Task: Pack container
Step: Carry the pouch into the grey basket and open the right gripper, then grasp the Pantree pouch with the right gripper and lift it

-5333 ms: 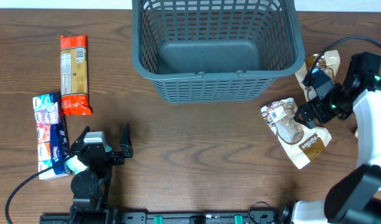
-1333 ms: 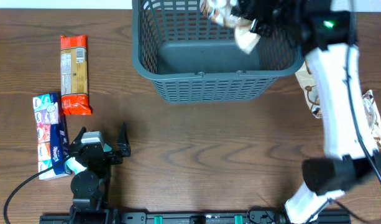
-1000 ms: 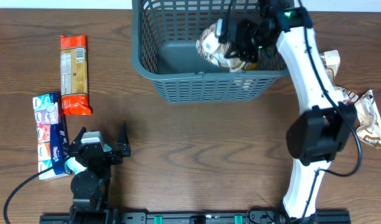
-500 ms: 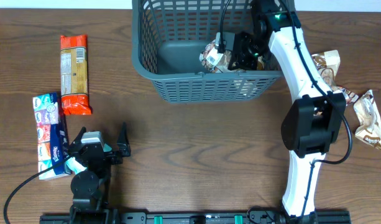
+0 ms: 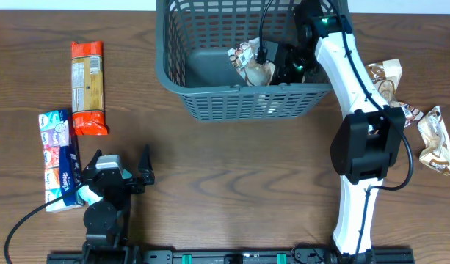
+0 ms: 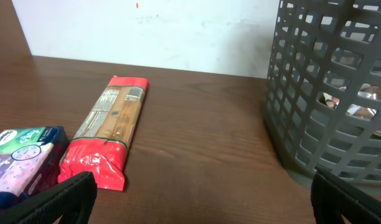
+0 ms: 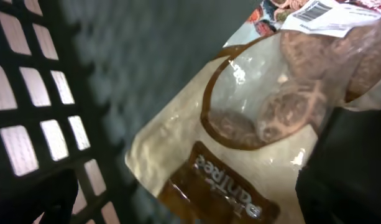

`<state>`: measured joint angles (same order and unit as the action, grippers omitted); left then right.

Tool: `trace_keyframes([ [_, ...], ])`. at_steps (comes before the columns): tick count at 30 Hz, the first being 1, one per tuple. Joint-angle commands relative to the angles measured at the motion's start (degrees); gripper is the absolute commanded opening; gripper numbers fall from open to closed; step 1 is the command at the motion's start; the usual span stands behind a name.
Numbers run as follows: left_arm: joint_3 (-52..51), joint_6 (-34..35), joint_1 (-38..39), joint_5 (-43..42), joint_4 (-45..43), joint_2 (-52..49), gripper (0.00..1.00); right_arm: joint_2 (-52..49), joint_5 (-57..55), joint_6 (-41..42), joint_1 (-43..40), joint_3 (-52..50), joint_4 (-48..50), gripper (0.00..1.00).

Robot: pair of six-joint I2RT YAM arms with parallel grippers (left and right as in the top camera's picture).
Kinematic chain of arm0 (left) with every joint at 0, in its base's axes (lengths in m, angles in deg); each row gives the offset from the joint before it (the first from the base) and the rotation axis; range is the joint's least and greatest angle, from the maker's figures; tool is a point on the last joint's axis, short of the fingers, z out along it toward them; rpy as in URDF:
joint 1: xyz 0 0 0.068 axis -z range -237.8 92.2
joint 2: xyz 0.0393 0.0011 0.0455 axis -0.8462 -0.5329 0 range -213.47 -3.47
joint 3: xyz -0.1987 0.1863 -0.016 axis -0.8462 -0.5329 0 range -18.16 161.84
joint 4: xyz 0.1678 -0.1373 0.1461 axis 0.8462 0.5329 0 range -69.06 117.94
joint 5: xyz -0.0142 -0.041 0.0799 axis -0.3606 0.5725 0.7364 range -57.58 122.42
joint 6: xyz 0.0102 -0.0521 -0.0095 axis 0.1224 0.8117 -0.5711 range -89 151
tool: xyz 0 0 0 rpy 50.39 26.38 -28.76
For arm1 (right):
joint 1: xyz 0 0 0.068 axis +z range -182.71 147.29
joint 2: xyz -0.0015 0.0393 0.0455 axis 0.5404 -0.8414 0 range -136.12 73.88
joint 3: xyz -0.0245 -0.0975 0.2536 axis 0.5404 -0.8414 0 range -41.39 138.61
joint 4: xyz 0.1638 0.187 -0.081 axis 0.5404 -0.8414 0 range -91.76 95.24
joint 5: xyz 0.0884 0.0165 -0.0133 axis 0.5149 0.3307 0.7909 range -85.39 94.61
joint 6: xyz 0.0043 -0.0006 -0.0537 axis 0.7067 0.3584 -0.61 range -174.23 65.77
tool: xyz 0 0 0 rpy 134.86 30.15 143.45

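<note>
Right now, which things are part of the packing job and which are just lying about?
In play: grey basket, cookie pouch inside it, right gripper at the pouch.
Lying about, likely awaiting packing: pasta packet, tissue packs, snack pouches; left gripper open, holding nothing.

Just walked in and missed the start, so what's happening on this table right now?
The right gripper is down inside the grey basket with a cookie pouch; it is open, not gripping it. The left gripper rests open near the tissue packs and pasta packet. Two more pouches lie on the table right of the basket.
</note>
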<state>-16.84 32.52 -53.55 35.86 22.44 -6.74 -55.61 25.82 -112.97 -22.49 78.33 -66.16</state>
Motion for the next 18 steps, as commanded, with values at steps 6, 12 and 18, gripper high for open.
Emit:
trace_keyframes([
  [6, -1.05, 0.35, 0.17, 1.73, 2.14, -0.07, 0.99, 10.21, 2.84, 6.56, -0.11, 16.33, -3.93, 0.99],
  [12, -1.05, 0.35, 0.17, 1.73, 2.14, -0.07, 0.99, 17.94, -4.22, 18.12, -3.63, 27.02, 3.06, 0.98],
  [18, -1.05, 0.35, 0.17, 1.73, 2.14, -0.07, 0.99, 22.69, -26.56, 42.34, -11.87, 28.02, 10.03, 0.99],
])
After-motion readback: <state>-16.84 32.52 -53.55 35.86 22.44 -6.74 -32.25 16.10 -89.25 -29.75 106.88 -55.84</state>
